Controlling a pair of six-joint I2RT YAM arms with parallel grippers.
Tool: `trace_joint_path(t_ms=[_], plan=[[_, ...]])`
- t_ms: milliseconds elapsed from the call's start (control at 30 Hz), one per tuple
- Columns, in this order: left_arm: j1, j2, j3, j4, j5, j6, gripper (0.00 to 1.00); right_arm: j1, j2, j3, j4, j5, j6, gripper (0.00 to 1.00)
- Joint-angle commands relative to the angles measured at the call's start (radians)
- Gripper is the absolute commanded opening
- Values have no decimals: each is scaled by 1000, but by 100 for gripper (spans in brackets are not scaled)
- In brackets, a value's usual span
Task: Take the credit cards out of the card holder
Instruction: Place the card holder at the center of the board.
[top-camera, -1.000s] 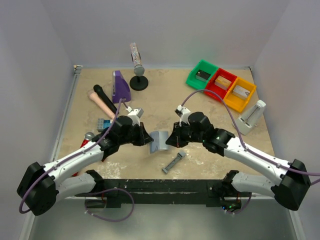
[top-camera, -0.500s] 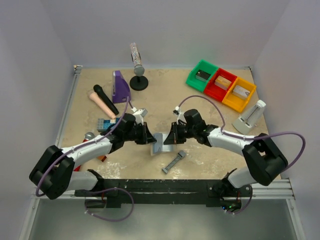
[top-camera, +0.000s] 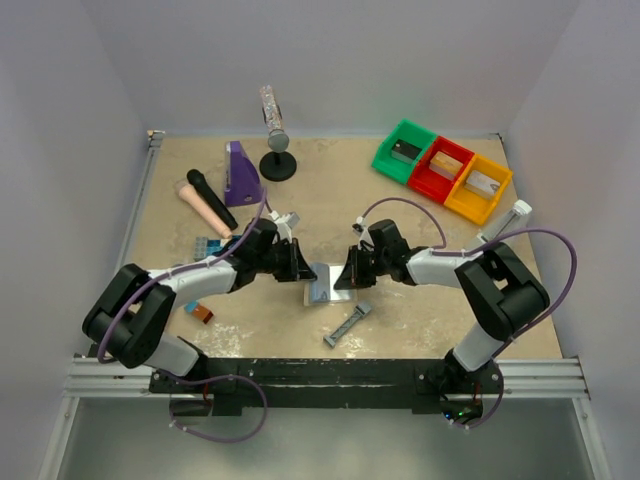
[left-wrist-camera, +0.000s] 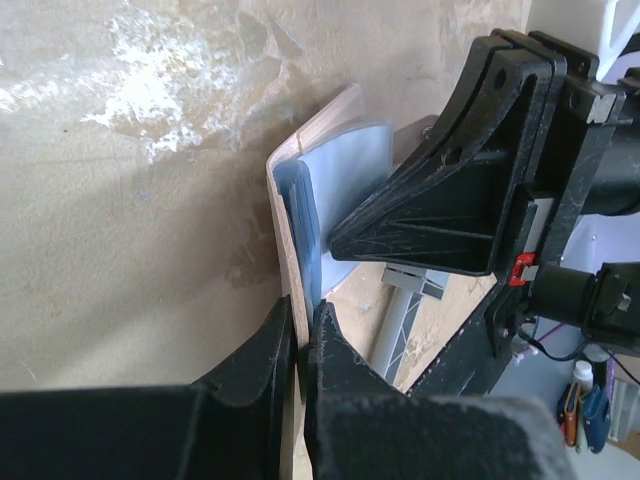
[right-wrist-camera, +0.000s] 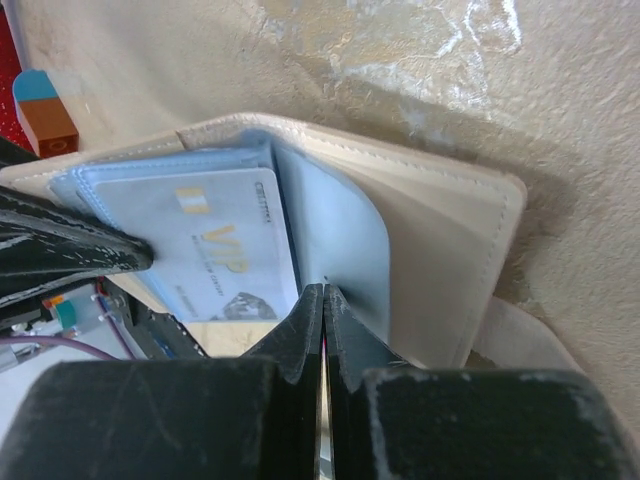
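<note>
Card holder (top-camera: 325, 283) lay open on the counter (top-camera: 430, 330), in the middle and rather near, between the two arms. We judged that it was held from both sides so that it could not fold shut. The left fingers (left-wrist-camera: 262, 365) were almost closed and pinched the tan edge of its left panel. The right fingers (right-wrist-camera: 345, 335) were pressed together on a pale blue-grey flap of the right panel, lifting it off the tan lining. Spread like this, the pockets were exposed for pulling.

We counted one card holder and only one credit card (right-wrist-camera: 215, 250) that showed, a pale one with gold letters, in the pocket on the side of the left fingers. Whether more cards sat behind it, we could not tell. We saw no card lying out on the counter, so in our judgement the removal was not yet begun. One grey bar-shaped tool (top-camera: 348, 324) lay just near of the holder, and three coloured bins (top-camera: 443, 172) stood far right.
</note>
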Motion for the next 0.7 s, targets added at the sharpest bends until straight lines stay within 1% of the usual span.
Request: trace_joint_path(t_ms=[0, 67, 233, 400, 467, 567, 667], plan=[[13, 6, 45, -77, -109, 42, 9, -8, 3, 33, 14, 40, -5, 0], [15, 6, 50, -100, -141, 45, 16, -7, 8, 32, 13, 46, -5, 0], [18, -6, 64, -200, -256, 13, 28, -10, 0, 30, -4, 67, -17, 0], [19, 2, 93, -258, -285, 16, 45, -10, -20, 35, -27, 77, -34, 0], [19, -4, 96, -269, -293, 17, 49, -8, -27, 33, -32, 78, -37, 0], [21, -33, 94, -286, -313, 21, 53, -8, -34, 36, -47, 80, -46, 0], [21, -79, 98, -318, -341, 27, 55, -7, -46, 36, -56, 86, -53, 0]])
